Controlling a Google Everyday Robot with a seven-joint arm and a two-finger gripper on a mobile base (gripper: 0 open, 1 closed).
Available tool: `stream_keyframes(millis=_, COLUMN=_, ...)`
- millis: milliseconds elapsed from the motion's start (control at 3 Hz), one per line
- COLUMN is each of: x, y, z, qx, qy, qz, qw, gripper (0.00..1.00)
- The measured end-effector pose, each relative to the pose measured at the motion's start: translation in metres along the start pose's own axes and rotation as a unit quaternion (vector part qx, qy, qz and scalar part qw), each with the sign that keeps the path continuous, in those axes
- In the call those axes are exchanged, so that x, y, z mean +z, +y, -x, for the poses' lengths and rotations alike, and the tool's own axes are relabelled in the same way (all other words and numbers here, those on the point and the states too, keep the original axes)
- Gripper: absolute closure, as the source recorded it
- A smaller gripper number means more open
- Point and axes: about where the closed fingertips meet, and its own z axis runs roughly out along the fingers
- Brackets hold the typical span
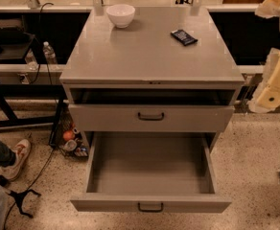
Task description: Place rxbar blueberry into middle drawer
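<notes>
The rxbar blueberry (pixel 183 37), a small flat bar in a dark wrapper, lies on the grey cabinet top (pixel 149 61) at the back right. The middle drawer (pixel 151 176), the lowest one, is pulled wide open and its plain grey inside holds nothing. My arm (pixel 275 83) comes in at the right edge of the camera view, beside the cabinet. My gripper (pixel 270 6) shows only partly at the top right corner, to the right of the bar and apart from it.
A white bowl (pixel 121 15) stands at the back left of the cabinet top. The drawer one level higher (pixel 151 117) is pushed in part way. A person's shoe (pixel 18 158) and cables lie on the floor at left. A black table with a water bottle (pixel 49 53) stands at left.
</notes>
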Motion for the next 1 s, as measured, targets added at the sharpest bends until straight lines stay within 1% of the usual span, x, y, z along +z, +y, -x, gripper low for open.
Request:
stream_keyframes(millis=333, x=-0.003, y=-0.001, z=0.001, qx=0.001, qy=0.000, qz=-0.006, qw=1.0000, gripper=0.00)
stream_keyframes(millis=667, x=0.023, y=-0.071, z=-0.017, qx=0.083, qy=-0.057, qz=-0.040, qw=0.9941, gripper=0.00)
stream_keyframes(millis=1000, x=0.064, y=-0.120, z=-0.027, qx=0.149, qy=-0.110, qz=-0.040, qw=0.9820, gripper=0.00)
